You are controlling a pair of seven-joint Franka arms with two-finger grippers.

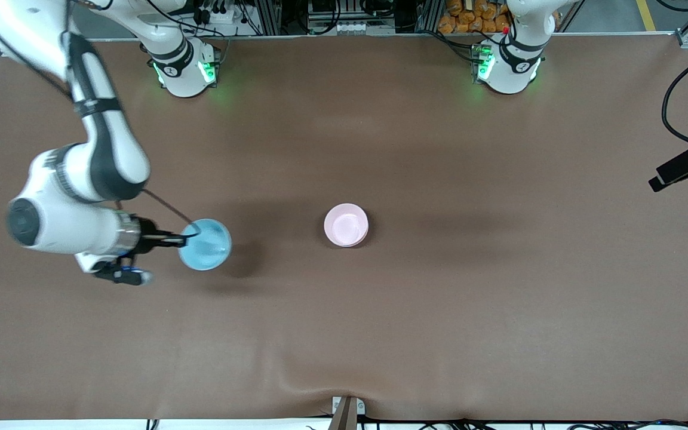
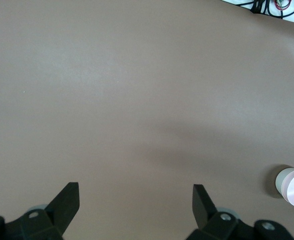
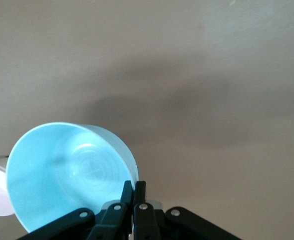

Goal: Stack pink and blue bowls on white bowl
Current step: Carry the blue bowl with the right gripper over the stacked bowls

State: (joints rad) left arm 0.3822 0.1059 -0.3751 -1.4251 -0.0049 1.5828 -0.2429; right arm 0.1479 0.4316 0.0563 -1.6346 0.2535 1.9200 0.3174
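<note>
Pinching only the thin rim of the blue bowl (image 1: 205, 244) leaves me exposed: the right gripper (image 1: 187, 238) has its jaws clamped on one edge, so the bowl could swing, tilt or slip free as I carry it, and a crooked release might knock the stack over. That stack, the pink bowl (image 1: 346, 224) nested on what looks like the white bowl (image 2: 285, 180), sits mid-table, well apart from me toward the left arm's end. My right arm reaches out low with its gripper pointing mostly down, holding the blue bowl tipped above the table (image 1: 344, 334). The left gripper (image 2: 136, 199) waits, jaws apart, over bare table.
</note>
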